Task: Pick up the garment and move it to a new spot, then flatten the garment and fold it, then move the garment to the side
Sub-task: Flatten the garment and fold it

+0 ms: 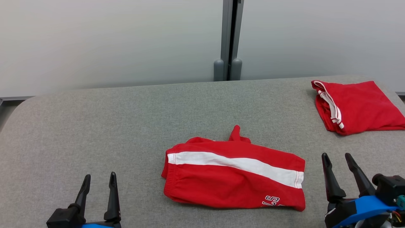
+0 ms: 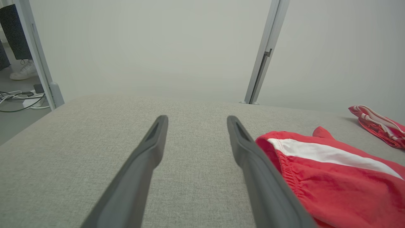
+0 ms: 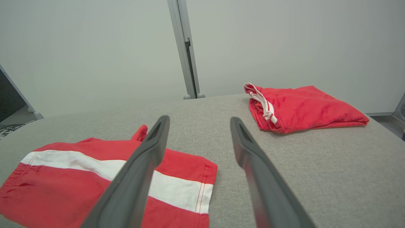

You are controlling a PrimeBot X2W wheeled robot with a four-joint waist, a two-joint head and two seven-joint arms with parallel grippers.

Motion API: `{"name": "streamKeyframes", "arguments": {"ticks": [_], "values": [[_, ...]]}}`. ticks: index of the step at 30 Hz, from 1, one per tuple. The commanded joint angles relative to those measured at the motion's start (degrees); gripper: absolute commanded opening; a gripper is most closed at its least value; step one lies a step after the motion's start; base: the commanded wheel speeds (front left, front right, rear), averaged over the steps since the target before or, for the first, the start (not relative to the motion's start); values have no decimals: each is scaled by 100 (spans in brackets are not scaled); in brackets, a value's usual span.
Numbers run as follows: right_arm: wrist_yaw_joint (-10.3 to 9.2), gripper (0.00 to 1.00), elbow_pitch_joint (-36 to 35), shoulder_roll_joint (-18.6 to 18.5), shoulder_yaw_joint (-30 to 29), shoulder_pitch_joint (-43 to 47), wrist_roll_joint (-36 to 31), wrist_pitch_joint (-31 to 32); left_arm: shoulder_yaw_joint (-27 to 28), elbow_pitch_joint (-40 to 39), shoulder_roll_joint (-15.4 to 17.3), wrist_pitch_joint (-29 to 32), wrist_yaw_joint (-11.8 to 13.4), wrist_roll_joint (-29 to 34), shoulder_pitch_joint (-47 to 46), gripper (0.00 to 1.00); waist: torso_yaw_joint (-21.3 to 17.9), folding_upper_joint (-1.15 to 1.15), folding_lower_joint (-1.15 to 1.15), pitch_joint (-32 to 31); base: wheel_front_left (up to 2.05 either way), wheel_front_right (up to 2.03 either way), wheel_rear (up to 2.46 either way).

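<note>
Red shorts with a white side stripe (image 1: 234,175) lie folded in half on the grey table, near the front middle; they show too in the left wrist view (image 2: 332,177) and the right wrist view (image 3: 95,177). My left gripper (image 1: 99,179) hovers open at the lower left, well apart from the shorts, nothing between its fingers (image 2: 148,148). At the lower right my right gripper (image 1: 337,158) stands open beside the shorts' hem end, its fingers (image 3: 246,148) empty.
A second red garment (image 1: 359,106), folded with white-trimmed edges, lies at the table's far right corner, seen also as a folded pile (image 3: 300,107). The grey table (image 1: 95,126) has rounded edges. Pale wall panels with a metal post (image 1: 228,38) stand behind. Cables and a person's shoe (image 2: 22,71) are on the floor.
</note>
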Motion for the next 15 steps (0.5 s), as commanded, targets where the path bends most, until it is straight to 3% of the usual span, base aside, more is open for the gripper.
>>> {"name": "streamKeyframes", "arguments": {"ticks": [1, 13, 15], "values": [[3, 100, 29, -3, 4, -95, 11, -27, -4, -55, 27, 26, 40, -31, 37, 100, -5, 0, 0, 9, 0, 0, 0], [2, 100, 180, -41, 20, -159, 61, 22, -115, -208, 18, 201, 105, -32, -3, 100, 11, 0, 0, 73, 0, 0, 0], [2, 100, 188, -45, 21, -173, 68, 49, -203, -215, -1, 346, 25, -67, -135, 100, 19, 0, 0, 94, 0, 0, 0]]}}
